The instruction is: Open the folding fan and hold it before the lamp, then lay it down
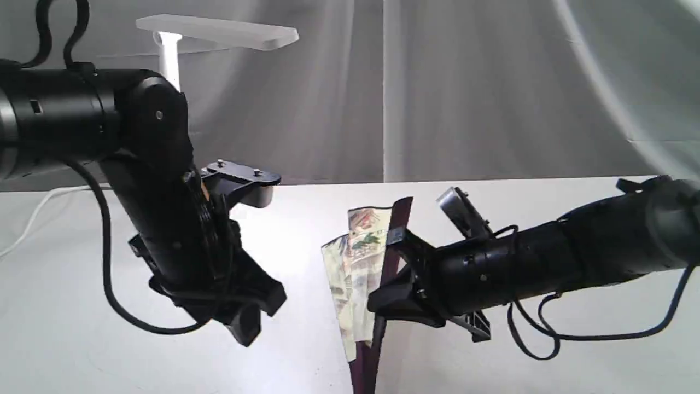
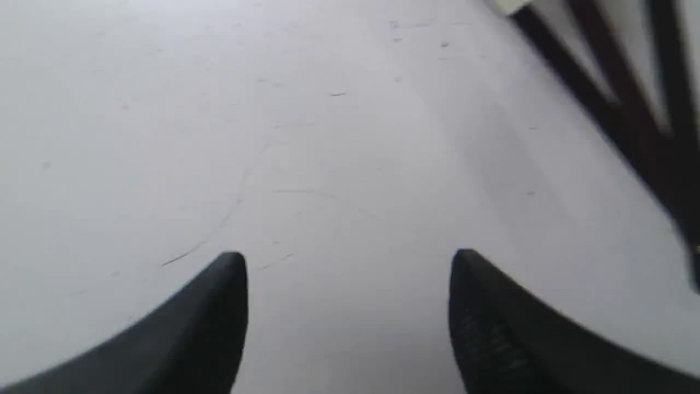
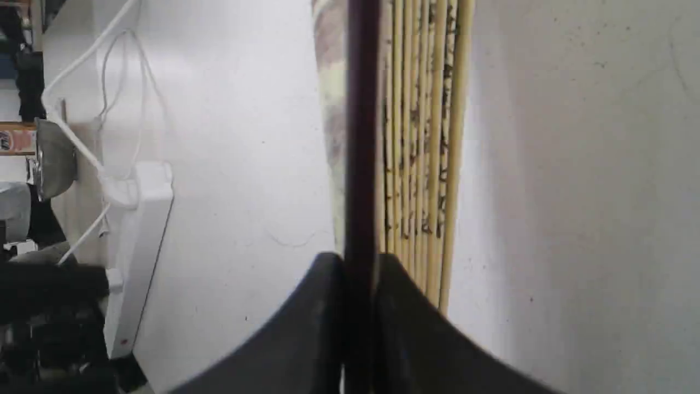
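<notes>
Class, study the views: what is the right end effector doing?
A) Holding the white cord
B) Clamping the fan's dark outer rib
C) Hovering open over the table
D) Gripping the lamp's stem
B: the right end effector is closed on the dark outer rib of the folding fan.

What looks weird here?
The folding fan looks odd: the right gripper pinches only one dark outer rib, so the painted paper hangs half-folded and rumpled beside it, not spread out.
</notes>
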`<state>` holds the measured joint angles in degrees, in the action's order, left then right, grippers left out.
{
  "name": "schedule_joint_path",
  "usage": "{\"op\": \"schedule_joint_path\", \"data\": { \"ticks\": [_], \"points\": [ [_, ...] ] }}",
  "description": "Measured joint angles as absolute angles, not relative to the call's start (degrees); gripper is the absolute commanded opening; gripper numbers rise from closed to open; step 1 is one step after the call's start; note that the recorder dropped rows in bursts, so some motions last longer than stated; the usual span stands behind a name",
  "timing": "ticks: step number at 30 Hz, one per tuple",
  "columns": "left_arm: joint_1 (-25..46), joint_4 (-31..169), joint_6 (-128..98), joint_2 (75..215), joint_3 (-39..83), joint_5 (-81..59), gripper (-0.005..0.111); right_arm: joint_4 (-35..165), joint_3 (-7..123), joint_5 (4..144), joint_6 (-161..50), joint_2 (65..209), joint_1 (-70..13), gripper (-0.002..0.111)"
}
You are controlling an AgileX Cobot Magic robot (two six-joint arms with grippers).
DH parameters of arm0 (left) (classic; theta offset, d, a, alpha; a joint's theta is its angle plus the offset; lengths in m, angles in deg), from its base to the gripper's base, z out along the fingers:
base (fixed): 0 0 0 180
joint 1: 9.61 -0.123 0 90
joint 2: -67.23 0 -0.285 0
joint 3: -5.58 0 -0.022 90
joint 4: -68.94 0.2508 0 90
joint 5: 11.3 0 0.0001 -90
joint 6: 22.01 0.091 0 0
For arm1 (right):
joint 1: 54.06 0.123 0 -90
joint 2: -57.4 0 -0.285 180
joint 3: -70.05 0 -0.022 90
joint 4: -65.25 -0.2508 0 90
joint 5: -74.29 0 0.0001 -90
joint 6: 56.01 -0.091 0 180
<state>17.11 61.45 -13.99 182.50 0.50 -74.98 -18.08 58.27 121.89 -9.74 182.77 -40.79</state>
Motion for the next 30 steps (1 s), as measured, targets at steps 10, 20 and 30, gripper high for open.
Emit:
{"op": "schedule_joint_path", "data": {
  "ticks": [10, 20, 30],
  "points": [
    [17.0, 76.9, -28.4, 176.9, 11.8, -62.2, 0.032, -10.7, 56.5, 128.1, -11.3, 176.9, -42.0, 0.0],
    [17.0, 77.0, -30.2, 166.4, 34.3, -19.9, 0.032, -9.4, 49.5, 128.5, -10.0, 172.3, -42.0, 0.0],
    [17.0, 77.0, -34.5, 165.5, 54.2, 27.1, 0.032, -9.2, 47.8, 128.7, -8.4, 170.9, -42.0, 0.0]
  ]
}}
